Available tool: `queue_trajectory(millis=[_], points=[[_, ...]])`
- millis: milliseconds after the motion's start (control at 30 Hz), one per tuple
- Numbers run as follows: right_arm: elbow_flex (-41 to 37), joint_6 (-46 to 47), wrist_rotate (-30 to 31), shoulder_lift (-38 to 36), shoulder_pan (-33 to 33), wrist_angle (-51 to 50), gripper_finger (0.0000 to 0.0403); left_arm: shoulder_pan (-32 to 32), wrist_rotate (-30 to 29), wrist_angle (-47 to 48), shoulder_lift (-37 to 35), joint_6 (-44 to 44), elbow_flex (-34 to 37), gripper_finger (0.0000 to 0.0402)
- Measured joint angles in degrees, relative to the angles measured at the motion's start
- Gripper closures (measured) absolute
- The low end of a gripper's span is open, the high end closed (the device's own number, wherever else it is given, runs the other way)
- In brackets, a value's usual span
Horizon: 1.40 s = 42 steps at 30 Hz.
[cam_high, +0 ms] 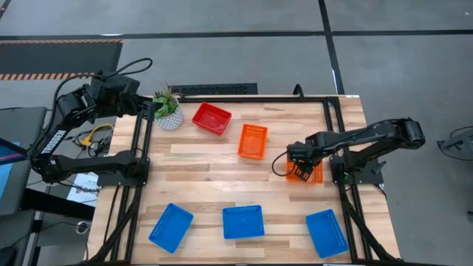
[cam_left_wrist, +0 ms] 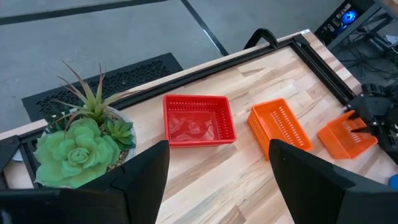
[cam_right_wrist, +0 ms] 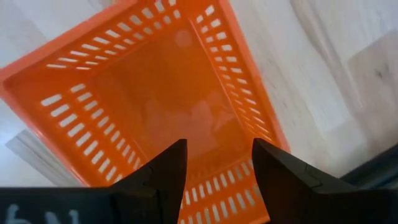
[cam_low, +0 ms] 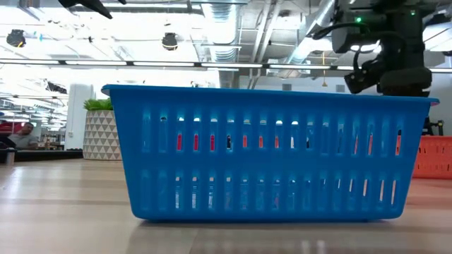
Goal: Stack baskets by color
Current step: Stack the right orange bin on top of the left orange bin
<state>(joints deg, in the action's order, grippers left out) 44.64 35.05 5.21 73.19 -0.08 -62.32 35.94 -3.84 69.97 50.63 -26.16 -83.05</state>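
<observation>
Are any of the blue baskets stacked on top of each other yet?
No, the three blue plastic mesh baskets lie apart in a row along one edge of the wooden table, none touching another.

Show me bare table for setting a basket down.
Free: the middle band between the orange basket and blue baskets, and the left side below the plant. Crowded: the right edge, where the right gripper stands over another orange basket.

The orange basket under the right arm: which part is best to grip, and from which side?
Probably the short end wall of the orange basket, from above. It sits upright with its mouth open, and the right pincer hangs open over the basket's inside, both fingertips within the walls.
</observation>
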Motion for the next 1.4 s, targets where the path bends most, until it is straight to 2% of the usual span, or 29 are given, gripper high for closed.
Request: queue_trajectory(millis=[200, 433, 567, 733, 800, 933, 1233, 1400], points=[[-2.26, 1.45, -0.44, 0.37, -0.48, 0.92, 0.0215, -0.01, 0.0, 0.0, 0.0, -0.39, 0.0, 0.0139], [-4.13, 4.12, -0.82, 0.36, -0.43, 3.44, 0.0255, -0.02, -0.08, 0.0, 0.0, -0.54, 0.0, 0.0139], [-4.3, 5.87, -0.83, 0.35, -0.44, 4.24, 0.0292, -0.02, -0.31, 0.0, 0.0, -1.04, 0.0, 0.0139], [-1.07, 3.15, -1.37, -0.07, -0.44, 5.02, 0.0321, -0.01, -0.72, 0.0, 0.0, -1.46, 0.0, 0.0139], [1.22, 1.97, 0.45, -0.12, -0.44, 3.99, 0.0322, -0.01, -0.78, 0.0, 0.0, -1.61, 0.0, 0.0139], [2.85, -1.74, 3.29, -0.16, -1.05, 2.29, 0.0304, -0.02, -0.92, 0.0, 0.0, -1.87, 0.0, 0.0139], [2.85, -5.9, 3.81, 3.69, -5.45, -0.68, 0.0184, -0.01, -1.33, 0.0, 0.0, -1.94, 0.0, 0.0139], [2.85, -9.51, 3.83, 9.33, -6.86, -0.83, 0.0171, -0.01, -1.53, 0.0, 0.01, -1.9, 0.0, 0.0139]])
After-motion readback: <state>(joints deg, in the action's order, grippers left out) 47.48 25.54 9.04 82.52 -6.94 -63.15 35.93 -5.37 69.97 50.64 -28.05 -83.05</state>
